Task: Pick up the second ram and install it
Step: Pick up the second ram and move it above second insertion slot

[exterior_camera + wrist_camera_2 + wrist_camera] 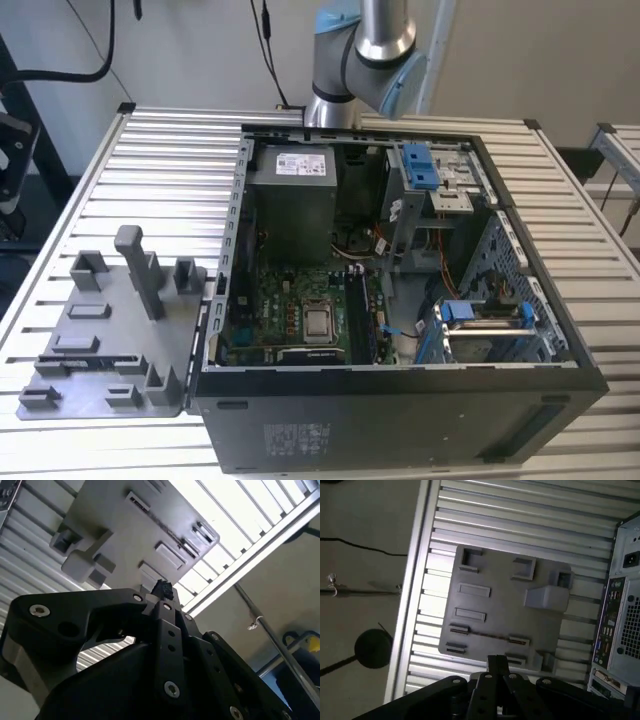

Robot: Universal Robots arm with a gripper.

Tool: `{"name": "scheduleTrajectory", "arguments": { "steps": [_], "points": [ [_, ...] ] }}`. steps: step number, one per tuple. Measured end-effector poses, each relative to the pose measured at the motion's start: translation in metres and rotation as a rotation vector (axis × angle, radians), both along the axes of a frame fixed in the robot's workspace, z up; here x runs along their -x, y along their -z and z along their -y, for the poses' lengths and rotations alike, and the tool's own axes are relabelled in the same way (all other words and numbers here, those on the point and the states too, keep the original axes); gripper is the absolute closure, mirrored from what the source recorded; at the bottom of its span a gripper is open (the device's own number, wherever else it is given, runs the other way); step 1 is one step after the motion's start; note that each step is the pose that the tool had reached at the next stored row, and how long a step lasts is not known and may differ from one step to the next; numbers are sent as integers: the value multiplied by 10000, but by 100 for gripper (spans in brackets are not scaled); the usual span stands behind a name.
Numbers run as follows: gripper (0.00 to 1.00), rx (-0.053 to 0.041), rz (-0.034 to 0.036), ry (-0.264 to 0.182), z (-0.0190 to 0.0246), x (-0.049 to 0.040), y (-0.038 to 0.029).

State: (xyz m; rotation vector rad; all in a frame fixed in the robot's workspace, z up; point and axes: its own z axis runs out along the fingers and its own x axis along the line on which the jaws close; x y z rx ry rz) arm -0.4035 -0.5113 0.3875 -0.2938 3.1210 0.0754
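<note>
Looking through the first wrist view, you see the black, bolted gripper [497, 662] poised over the matte grey plastic tray [500, 620] with its blocky pegs; you cannot tell whether it is parted or closed. The second ram [490, 635] seems to be the thin dark strip standing edge-on between two slotted brackets on that tray, beside the open computer case [400, 420] on the ribbed metal table [160, 160].

In the exterior view the robot arm [365, 45] is cut off by the top edge. The memory slots [357, 315] in the computer case [400, 420] are too small to tell whether they are filled. In the first wrist view the gripper [497, 662] hides one edge of the grey tray [495, 600].
</note>
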Motion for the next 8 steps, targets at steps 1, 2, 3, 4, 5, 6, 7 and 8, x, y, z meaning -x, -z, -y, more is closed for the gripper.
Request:
{"name": "scheduleTrajectory", "arguments": {
  "steps": [1,2,3,4,5,6,7,8],
  "points": [
    [89,0,0,-185,0,0,0],
    [89,0,0,-366,0,0,0],
    [89,0,0,-550,0,0,0],
    [89,0,0,-731,0,0,0],
    [89,0,0,-910,0,0,0],
    [89,1,0,-1079,0,0,0],
    [89,3,-1,-1236,0,0,-1],
    [89,4,0,-1392,0,1,0]
  ]
}}
